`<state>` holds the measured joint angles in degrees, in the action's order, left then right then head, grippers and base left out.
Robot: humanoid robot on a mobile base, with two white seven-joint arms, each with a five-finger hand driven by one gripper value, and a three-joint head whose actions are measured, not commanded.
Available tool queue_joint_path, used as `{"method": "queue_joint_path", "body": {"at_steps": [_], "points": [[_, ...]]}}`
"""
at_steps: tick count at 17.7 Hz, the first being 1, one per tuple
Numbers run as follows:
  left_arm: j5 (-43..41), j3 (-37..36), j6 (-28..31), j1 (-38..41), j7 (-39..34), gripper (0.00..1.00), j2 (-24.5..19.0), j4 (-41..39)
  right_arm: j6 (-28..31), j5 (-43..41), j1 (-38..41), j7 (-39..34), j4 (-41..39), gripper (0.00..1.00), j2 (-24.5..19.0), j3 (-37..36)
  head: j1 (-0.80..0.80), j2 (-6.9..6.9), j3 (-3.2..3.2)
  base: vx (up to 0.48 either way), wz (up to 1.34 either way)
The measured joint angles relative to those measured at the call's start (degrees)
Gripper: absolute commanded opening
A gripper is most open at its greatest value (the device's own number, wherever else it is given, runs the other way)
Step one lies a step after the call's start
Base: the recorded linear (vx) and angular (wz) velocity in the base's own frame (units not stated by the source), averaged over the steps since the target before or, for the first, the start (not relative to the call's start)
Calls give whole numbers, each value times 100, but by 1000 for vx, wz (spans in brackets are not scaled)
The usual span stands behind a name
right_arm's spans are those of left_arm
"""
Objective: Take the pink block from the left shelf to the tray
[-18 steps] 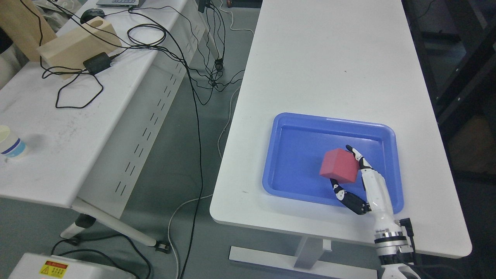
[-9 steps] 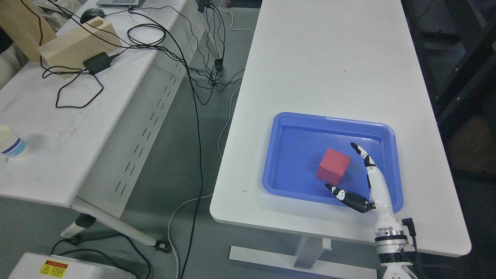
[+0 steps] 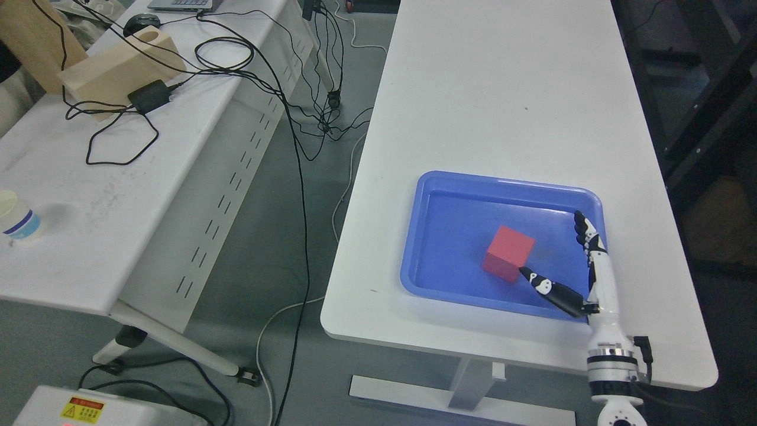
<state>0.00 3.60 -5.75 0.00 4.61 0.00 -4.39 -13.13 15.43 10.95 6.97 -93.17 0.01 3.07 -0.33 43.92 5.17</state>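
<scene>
The pink-red block [image 3: 508, 254] rests on the floor of the blue tray [image 3: 440, 184], near its front middle, on the white table. My right hand [image 3: 556, 254] is over the tray's front right corner, just right of the block. Its fingers [image 3: 586, 234] are spread open and hold nothing. The thumb tip is close to the block's lower right edge. The left arm does not show.
The white table [image 3: 502, 89] stretches back from the tray. A second white table [image 3: 89, 189] at the left carries black cables [image 3: 236, 65], a beige block [image 3: 115, 68] and a paper cup [image 3: 16, 219]. A floor gap with cables lies between the tables.
My right hand let go of the block, which settled in the tray. The hand then opened wide and drew off to the right.
</scene>
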Motion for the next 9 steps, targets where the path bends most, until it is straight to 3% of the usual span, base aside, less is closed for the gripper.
{"method": "queue_joint_path", "body": {"at_steps": [9], "points": [[0, 0, 0, 0, 0, 100, 0, 0, 55, -930, 78, 32, -3, 100, -1, -183, 0, 0, 0, -76, -1]]}}
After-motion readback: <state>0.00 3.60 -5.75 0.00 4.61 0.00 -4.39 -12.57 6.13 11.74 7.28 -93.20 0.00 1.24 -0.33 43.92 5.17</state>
